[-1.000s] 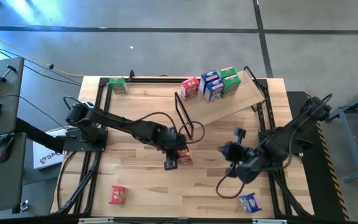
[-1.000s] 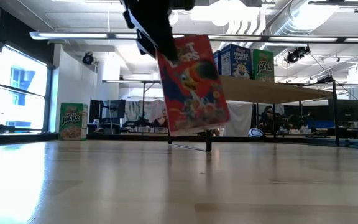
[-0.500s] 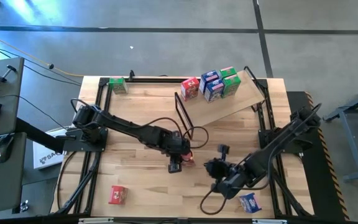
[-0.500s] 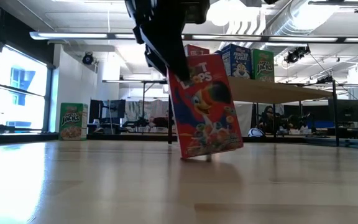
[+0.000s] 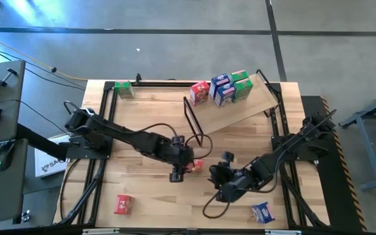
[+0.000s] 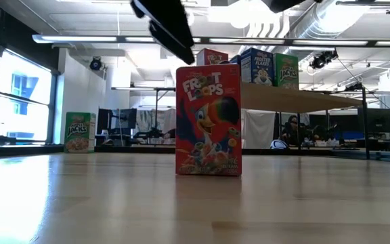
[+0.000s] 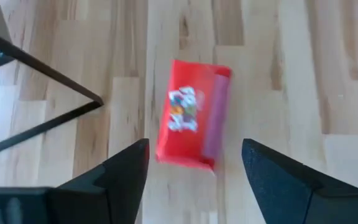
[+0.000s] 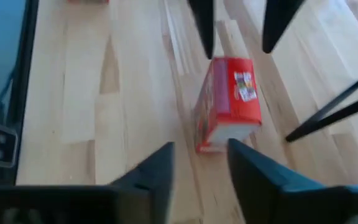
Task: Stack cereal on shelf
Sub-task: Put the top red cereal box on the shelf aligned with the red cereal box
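OK: left gripper [image 7: 194,171] has its jaws spread wide, nothing between them, and the red Froot Loops box [image 7: 191,114] sits just ahead of the fingertips, clear of both fingers [image 7: 126,171]. In the low view that box [image 6: 208,120] stands upright on the table [image 6: 80,203], with the left gripper above and off it. Right gripper [image 8: 199,167] comes at the same box from the opposite side; its jaws are apart by a narrower gap, the box [image 8: 229,102] is just beyond the tips, not touched, and the left arm's two fingers show past the box. In the high view the left gripper [image 5: 178,171] and right gripper [image 5: 218,177] face each other near table centre, with the red box [image 5: 195,166] between them, closer to the left one. Farther out from the jaws, the shelf [image 5: 253,104] is tilted, a black frame end [image 5: 198,121] on the side nearest the grippers; on it are a red box [image 5: 200,92], blue boxes [image 5: 222,89] and green boxes [image 5: 242,86]. Well apart from both grippers: a green box [image 5: 123,89] at the far left table corner, a red box [image 5: 123,204] near the front left edge, and a blue box [image 5: 262,211] near the front right edge, behind the right gripper.
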Action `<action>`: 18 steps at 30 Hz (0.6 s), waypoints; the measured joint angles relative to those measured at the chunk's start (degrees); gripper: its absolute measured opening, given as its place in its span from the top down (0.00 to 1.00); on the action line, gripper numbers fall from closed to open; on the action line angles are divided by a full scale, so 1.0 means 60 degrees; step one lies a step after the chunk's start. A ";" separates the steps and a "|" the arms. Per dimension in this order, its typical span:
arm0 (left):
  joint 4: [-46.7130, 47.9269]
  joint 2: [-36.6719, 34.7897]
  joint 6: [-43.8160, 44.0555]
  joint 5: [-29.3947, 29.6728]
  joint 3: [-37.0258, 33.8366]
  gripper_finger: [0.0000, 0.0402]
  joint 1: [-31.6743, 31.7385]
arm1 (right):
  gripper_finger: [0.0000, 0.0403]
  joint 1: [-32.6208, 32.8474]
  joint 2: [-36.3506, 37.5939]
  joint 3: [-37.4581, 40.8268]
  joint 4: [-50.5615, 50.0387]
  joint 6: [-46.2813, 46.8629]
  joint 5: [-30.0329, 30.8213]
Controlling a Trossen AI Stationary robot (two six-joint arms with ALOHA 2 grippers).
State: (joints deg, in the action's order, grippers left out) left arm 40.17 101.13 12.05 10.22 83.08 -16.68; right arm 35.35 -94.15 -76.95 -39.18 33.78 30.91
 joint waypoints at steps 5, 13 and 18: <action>-0.1003 -0.1154 0.0494 0.0093 -0.1634 0.40 -0.0365 | 0.43 -0.0556 0.0000 0.0000 0.0593 -0.0034 -0.0483; -0.6202 -0.3526 0.1798 -0.1088 -0.5771 0.49 -0.0500 | 0.31 -0.1398 -0.0190 -0.0004 0.1221 -0.0327 -0.1040; -0.8685 -0.4538 0.2244 -0.0966 -0.7599 0.54 -0.0471 | 0.31 -0.2037 -0.0743 -0.0004 0.1422 -0.0513 -0.1729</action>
State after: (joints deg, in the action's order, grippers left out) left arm -11.95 73.90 25.52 4.42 37.48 -19.51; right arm 23.13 -98.60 -76.97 -30.65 30.70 20.54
